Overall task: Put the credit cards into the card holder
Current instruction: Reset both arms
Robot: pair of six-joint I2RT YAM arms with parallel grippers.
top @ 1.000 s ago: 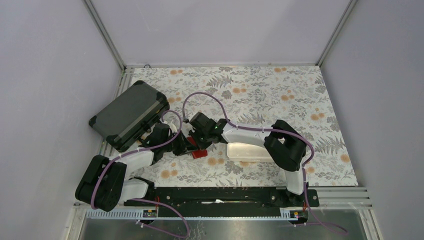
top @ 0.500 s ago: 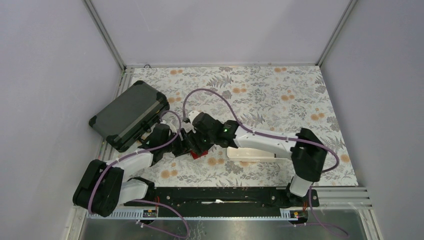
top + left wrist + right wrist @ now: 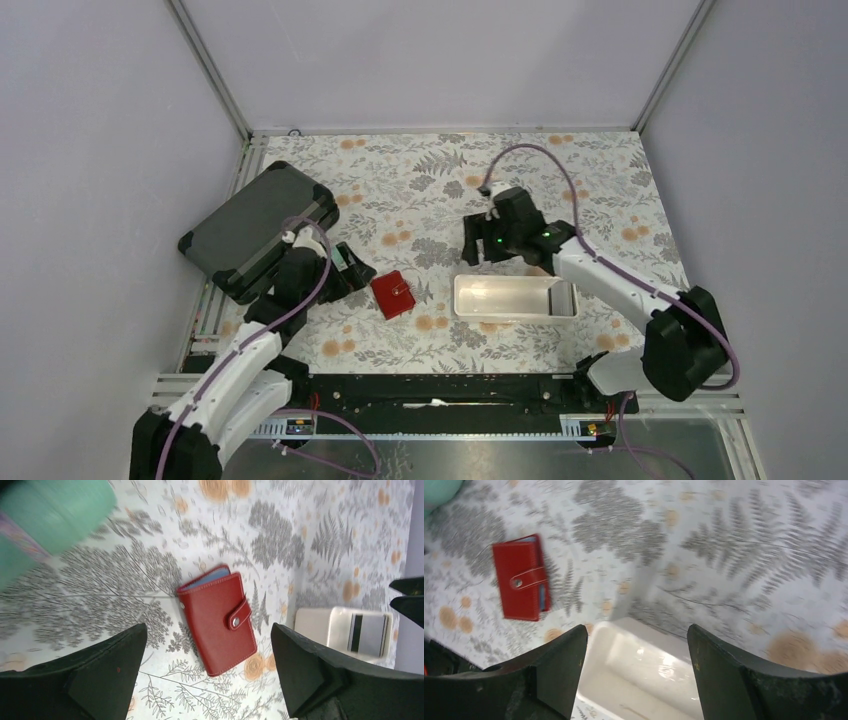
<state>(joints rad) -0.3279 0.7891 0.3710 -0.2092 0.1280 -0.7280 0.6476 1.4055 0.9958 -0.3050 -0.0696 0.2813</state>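
Left gripper [image 3: 345, 268] and right gripper [image 3: 478, 245] both stand spread and empty; the red card holder [image 3: 395, 294] lies snapped shut just left of the white tray [image 3: 460, 297]. From the left wrist, a light blue credit card [image 3: 207, 577] peeks out of the holder's edge, and a striped card [image 3: 367, 634] lies inside the tray. From the right wrist, the tray's corner sits between the parted fingers.

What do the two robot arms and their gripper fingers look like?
The left arm and right arm have white links and black joints; a purple cable loops along each. Their fingers are broad black wedges.
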